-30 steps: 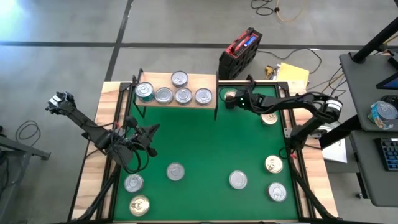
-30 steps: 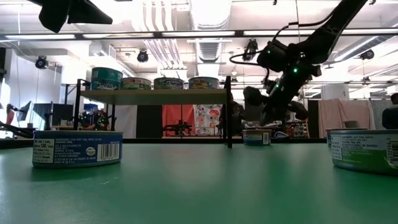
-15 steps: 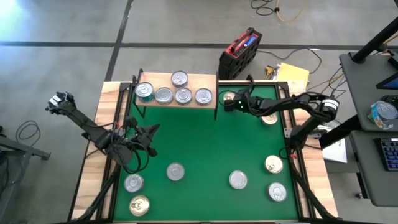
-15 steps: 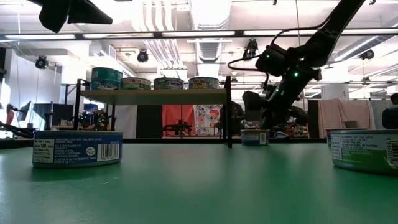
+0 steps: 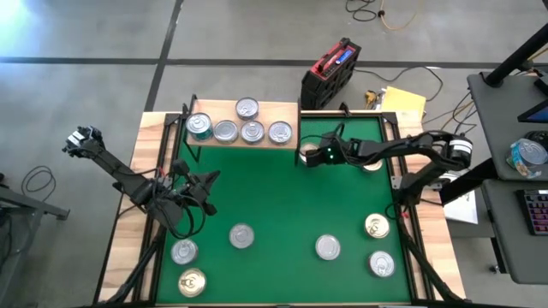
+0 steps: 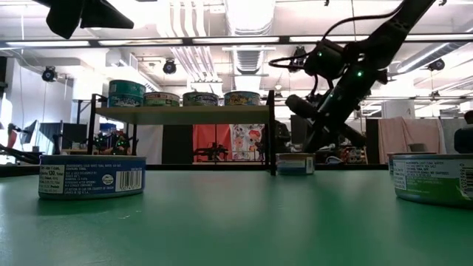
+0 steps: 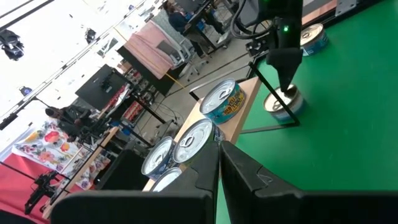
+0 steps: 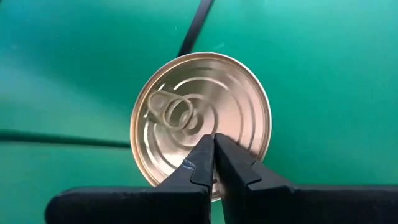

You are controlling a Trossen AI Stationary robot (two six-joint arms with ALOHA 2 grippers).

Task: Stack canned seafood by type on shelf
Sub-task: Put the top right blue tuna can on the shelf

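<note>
Right tool [image 8: 213,146], fingers closed together, rests on a gold-topped tin [image 8: 200,121] beside the shelf [image 5: 244,134]'s right leg, seemingly nudging it; a proper grasp needs opening first.

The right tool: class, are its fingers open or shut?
Shut. The right tool has both fingers pressed together, tips over the gold-topped tin, which sits upright on the mat.

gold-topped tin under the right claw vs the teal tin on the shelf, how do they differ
The gold-topped tin sits on the green mat by the shelf's leg; the teal tin stands on the shelf. One lid is gold, the other silvery. The shut right claw points at the gold one only. Both are round, flat and upright.
</note>
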